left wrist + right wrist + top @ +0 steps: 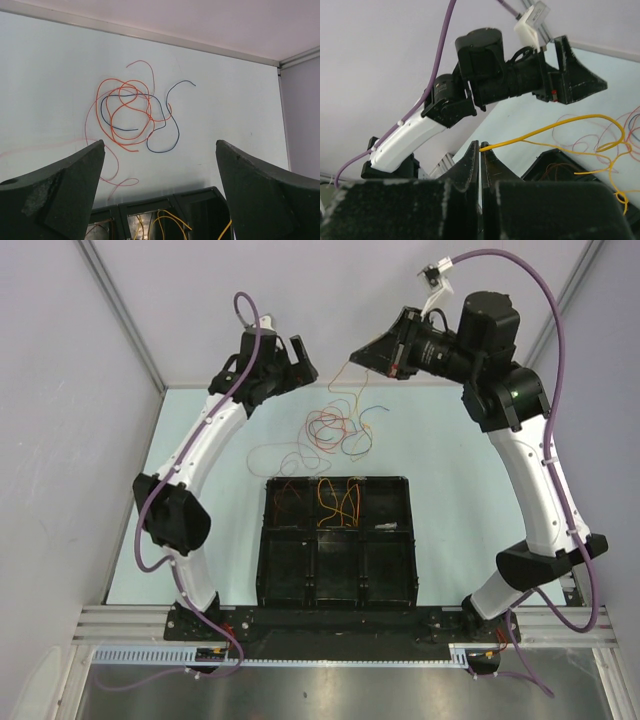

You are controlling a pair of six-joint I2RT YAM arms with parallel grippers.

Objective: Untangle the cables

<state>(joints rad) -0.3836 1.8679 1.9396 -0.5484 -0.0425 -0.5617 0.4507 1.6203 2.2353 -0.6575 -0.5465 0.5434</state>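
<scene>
A loose tangle of cables, orange, red and dark blue, lies on the pale table beyond the black tray. In the left wrist view the tangle shows orange loops over a dark blue cable. My right gripper hangs above the tangle, shut on the end of a yellow cable. That cable runs from the shut fingertips down into the tangle. My left gripper is open and empty above the table, left of the tangle, its fingers wide apart.
A black compartment tray sits at the near middle of the table. Orange-yellow cables and thin reddish ones lie in its far compartments. A pale red cable trails left of the tangle. Walls enclose the table on three sides.
</scene>
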